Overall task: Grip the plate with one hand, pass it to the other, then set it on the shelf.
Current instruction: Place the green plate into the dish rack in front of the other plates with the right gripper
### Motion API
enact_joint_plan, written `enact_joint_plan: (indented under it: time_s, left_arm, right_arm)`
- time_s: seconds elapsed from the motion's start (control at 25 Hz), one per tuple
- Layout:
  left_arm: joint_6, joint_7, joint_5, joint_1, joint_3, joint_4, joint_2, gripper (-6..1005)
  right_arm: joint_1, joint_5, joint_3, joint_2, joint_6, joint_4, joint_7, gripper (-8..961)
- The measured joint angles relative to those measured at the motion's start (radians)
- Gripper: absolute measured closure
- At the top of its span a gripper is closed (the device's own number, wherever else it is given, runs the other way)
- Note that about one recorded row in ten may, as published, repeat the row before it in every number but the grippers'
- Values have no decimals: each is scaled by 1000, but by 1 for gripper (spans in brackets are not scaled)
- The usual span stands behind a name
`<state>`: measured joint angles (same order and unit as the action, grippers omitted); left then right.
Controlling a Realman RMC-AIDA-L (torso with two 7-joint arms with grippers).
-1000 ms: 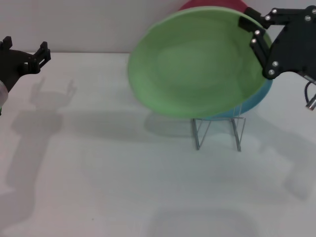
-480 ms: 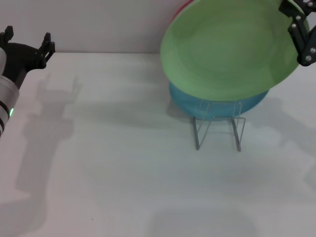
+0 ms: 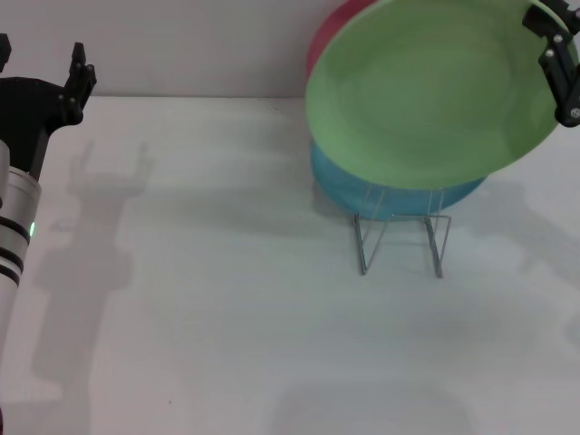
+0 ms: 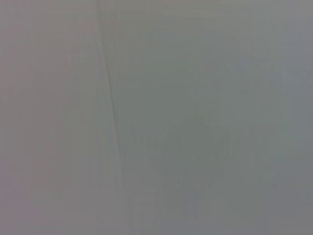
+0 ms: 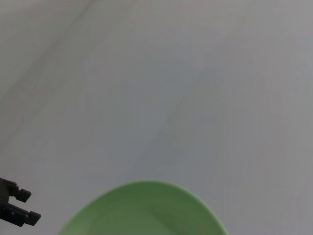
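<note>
Above the rack (image 3: 400, 237), the right gripper (image 3: 559, 65), jaws clamped on the green plate (image 3: 426, 91), could knock the blue plate (image 3: 390, 199) while lowering, while the left gripper (image 3: 41, 86) waits apart, jaws spread.

Your shelf (image 3: 401, 237) at 3 o'clock is crowded: teal plate (image 3: 362, 195) and red plate (image 3: 328, 41) behind the green plate (image 3: 426, 91). Table (image 3: 227, 317) from 6 to 9 o'clock is passable.

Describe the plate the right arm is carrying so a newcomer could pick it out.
Find the wire rack on the white table. Above it, the right pincer holds a tilted plate by its rim. It is light green; the plates behind are blue and red.
</note>
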<state>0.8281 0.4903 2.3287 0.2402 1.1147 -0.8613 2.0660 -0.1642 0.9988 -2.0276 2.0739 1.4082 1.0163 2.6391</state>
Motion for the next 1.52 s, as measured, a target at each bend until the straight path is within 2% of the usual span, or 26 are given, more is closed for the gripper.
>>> enact_joint_plan:
  time_s: [0.16, 0.52, 1.52]
  left_arm:
    - [23, -66, 35, 12, 0, 45, 1, 172]
    - [31, -72, 35, 16, -34, 74, 2, 172]
    - [33, -73, 35, 63, -65, 132, 4, 172]
  right_arm:
    - [0, 32, -41, 0, 34, -12, 0, 909]
    - [-6, 79, -122, 1, 86, -52, 1, 909]
    - [-106, 154, -172, -2, 84, -195, 90, 908]
